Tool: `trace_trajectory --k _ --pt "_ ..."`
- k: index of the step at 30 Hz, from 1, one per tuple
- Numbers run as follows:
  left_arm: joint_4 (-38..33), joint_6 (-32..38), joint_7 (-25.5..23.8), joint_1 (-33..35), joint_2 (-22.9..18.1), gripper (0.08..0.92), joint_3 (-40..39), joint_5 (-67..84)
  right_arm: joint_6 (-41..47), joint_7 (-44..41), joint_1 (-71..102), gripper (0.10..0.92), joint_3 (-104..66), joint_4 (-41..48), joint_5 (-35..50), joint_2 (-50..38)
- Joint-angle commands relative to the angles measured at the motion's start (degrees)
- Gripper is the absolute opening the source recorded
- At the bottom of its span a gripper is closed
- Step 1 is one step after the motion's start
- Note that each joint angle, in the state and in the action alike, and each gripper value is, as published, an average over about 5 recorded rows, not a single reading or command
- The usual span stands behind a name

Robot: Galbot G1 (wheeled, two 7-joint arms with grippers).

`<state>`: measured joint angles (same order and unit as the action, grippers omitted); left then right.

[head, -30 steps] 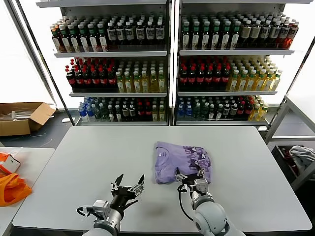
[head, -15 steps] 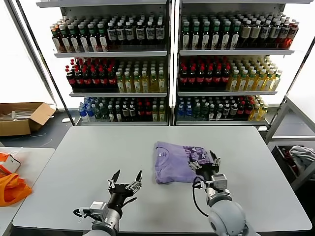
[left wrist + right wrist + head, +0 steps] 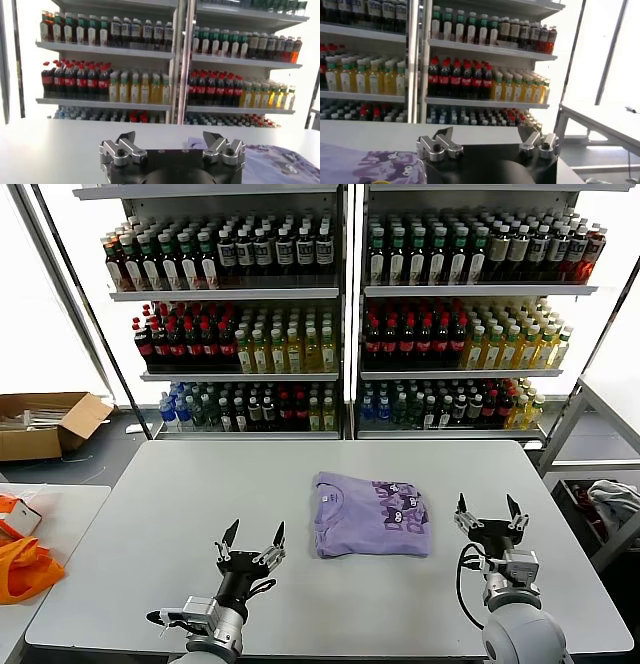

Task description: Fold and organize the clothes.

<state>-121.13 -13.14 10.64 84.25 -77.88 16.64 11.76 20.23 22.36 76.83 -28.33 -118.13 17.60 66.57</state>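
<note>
shirt (image 3: 372,526): lavender tee, folded to a neat rectangle, dark purple print up on its right half, flat mid-worktop (image 3: 150,514)
left end effector (image 3: 251,542): mine, fingers spread, empty, over worktop left of shirt, well apart
right end effector (image 3: 491,517): fingers spread, empty, near shirt's right edge, not touching
head-only: orange bag (image 3: 22,569), box (image 3: 45,422)
wrists: each catches just a shirt corner (image 3: 287,165) (image 3: 370,164); bottle shelves (image 3: 125,55) beyond
</note>
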Motion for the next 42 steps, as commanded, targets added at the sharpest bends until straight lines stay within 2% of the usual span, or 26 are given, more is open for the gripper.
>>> trace_trajectory --k 1,16,24,42 --pt "1.3 0.9 0.3 -0.3 -0.1 0.823 0.1 -2.5 -0.9 0.2 3.4 0.823 -5.4 -1.3 -0.3 0.7" --pt "0.6 1.4 0.2 0.6 -0.5 0.823 -0.7 -4.1 -1.4 0.4 4.2 0.823 -3.7 -1.5 -1.1 1.8" --pt "-1.6 -1.1 -1.0 1.9 -0.5 0.822 0.0 -6.1 -1.4 0.4 4.0 0.823 -3.5 -1.5 -1.2 1.8" --pt "0.8 3.1 -0.6 0.6 -1.2 0.822 -0.2 -5.7 -1.4 -0.1 5.3 0.823 -3.7 -3.4 -3.7 1.9"
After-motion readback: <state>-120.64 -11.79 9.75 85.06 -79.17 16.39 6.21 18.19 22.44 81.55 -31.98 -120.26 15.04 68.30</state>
